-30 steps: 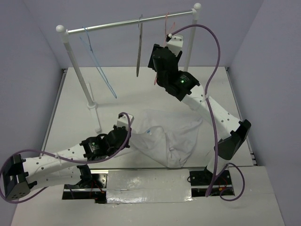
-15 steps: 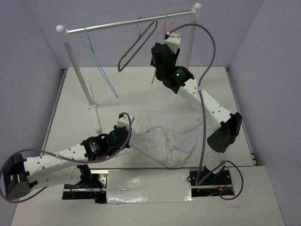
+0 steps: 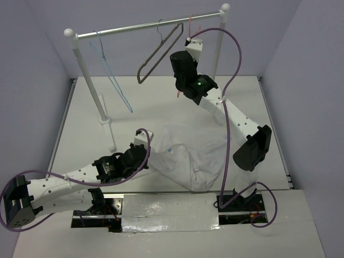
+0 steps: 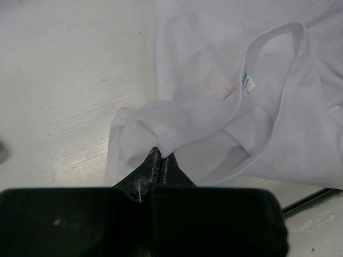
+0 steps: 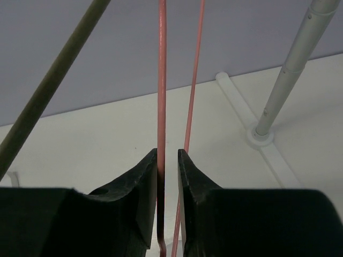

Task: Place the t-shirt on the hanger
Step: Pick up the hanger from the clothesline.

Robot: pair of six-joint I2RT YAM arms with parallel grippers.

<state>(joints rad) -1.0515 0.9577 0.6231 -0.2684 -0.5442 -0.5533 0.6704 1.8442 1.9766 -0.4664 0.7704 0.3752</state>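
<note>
The white t-shirt point(image 3: 200, 153) lies crumpled on the table in front of the arms. Its neck opening with the small blue label point(image 4: 247, 81) shows in the left wrist view. My left gripper point(image 3: 143, 144) sits at the shirt's left edge, and its tips point(image 4: 161, 156) are shut on a fold of the fabric point(image 4: 177, 115). The pink-red wire hanger point(image 3: 190, 22) hangs from the rail at the back right. My right gripper point(image 3: 180, 61) is raised to it, with the jaws narrowly open around one wire point(image 5: 161, 80), which touches the left finger point(image 5: 146, 176).
A clothes rail point(image 3: 134, 27) on two white posts spans the back. A grey-brown hanger point(image 3: 159, 52) hangs tilted just left of my right gripper, and a light-blue wire hanger point(image 3: 114, 81) hangs further left. The right post point(image 5: 293, 67) and its base stand close to the right.
My right arm came down and moved back along the pink hanger. The grey-brown hanger swung from edge-on to tilted up and left. The left arm and shirt stayed put.
</note>
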